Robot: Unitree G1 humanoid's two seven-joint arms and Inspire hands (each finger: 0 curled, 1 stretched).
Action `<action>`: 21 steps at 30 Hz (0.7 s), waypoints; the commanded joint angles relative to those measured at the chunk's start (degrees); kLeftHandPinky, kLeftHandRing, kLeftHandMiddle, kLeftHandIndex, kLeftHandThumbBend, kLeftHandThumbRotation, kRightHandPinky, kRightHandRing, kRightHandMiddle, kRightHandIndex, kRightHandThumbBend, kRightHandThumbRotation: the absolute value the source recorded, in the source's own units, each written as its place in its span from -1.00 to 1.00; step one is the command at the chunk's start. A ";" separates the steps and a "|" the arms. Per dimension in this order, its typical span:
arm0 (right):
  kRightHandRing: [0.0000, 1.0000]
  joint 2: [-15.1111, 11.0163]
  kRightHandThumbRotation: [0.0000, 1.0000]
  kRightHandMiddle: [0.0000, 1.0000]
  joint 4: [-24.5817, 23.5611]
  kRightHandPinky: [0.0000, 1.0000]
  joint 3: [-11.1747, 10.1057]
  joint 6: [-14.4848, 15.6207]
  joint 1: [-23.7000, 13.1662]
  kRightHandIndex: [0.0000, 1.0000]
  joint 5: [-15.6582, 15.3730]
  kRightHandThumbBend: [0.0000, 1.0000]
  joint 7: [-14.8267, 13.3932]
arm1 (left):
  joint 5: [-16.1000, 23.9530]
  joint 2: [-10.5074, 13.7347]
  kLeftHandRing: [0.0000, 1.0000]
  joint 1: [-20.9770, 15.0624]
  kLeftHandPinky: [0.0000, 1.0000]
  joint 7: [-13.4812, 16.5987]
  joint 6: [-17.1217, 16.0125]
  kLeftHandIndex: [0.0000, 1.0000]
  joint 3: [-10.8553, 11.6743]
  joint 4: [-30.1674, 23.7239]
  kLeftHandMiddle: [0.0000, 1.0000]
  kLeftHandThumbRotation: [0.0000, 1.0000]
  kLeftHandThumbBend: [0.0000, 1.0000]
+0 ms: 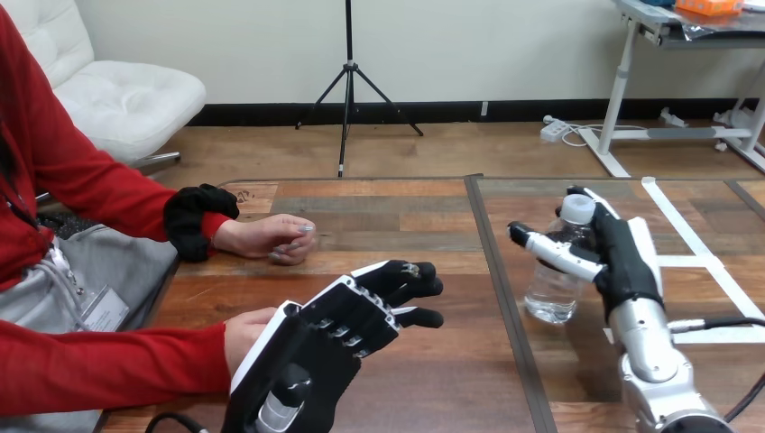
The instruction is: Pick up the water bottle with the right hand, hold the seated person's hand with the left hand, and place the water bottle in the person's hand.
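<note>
Vertically, cap up, the water bottle (552, 298) stands between the right hand's open fingers; left hand (325, 338) relaxed over the person's hand (248, 329).

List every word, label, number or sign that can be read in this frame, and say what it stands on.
None can be read.
The water bottle at the right hand is clear and shows no legible label.
The white tape on the table bears no writing.
</note>
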 commanded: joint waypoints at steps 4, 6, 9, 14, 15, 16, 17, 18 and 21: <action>0.74 1.51 -0.29 0.72 0.33 0.62 -1.05 -1.57 -1.14 0.87 0.63 1.00 -0.49 | -1.57 0.38 0.67 -0.87 0.47 -0.56 0.28 0.55 1.02 -3.20 0.67 0.54 1.00; 0.75 1.70 -0.30 0.73 0.44 0.62 -1.13 -1.64 -1.06 0.87 0.58 1.00 -0.42 | -1.58 0.48 0.66 -0.75 0.46 -0.60 0.38 0.55 1.05 -3.41 0.66 0.54 1.00; 0.76 1.95 -0.30 0.74 0.76 0.63 -0.89 -1.44 -0.94 0.88 0.03 1.00 -1.03 | -1.56 0.54 0.66 -0.72 0.46 -0.97 -0.07 0.56 1.17 -3.50 0.66 0.56 0.99; 0.79 2.62 -0.33 0.77 1.18 0.67 -1.34 -1.22 -0.69 0.90 0.59 1.00 -0.19 | -1.66 0.51 0.65 -0.72 0.45 -1.25 0.31 0.55 1.26 -3.74 0.66 0.56 0.99; 0.80 2.72 -0.33 0.78 1.21 0.67 -1.35 -1.17 -0.67 0.90 0.62 1.00 -0.13 | -1.72 0.55 0.65 -0.72 0.45 -1.38 0.29 0.55 1.31 -3.81 0.66 0.56 0.99; 0.80 2.95 -0.33 0.78 1.35 0.67 -1.68 -1.06 -0.63 0.91 1.02 1.00 0.28 | -1.83 0.52 0.65 -0.66 0.45 -1.44 0.45 0.55 1.28 -3.93 0.66 0.56 0.99; 0.81 3.10 -0.34 0.79 1.44 0.68 -1.91 -1.01 -0.60 0.91 1.29 1.00 0.54 | -1.92 0.51 0.65 -0.60 0.45 -1.47 0.62 0.55 1.26 -4.02 0.66 0.56 0.99; 0.81 3.25 -0.35 0.79 1.48 0.69 -2.05 -0.98 -0.58 0.92 1.47 1.00 0.68 | -2.04 0.55 0.65 -0.52 0.45 -1.53 0.77 0.55 1.28 -4.14 0.66 0.56 0.99; 0.84 3.51 -0.36 0.81 1.77 0.71 -2.07 -0.88 -0.46 0.93 1.59 1.00 0.83 | -2.02 0.56 0.64 -0.29 0.44 -1.43 1.02 0.55 1.20 -4.54 0.65 0.56 0.98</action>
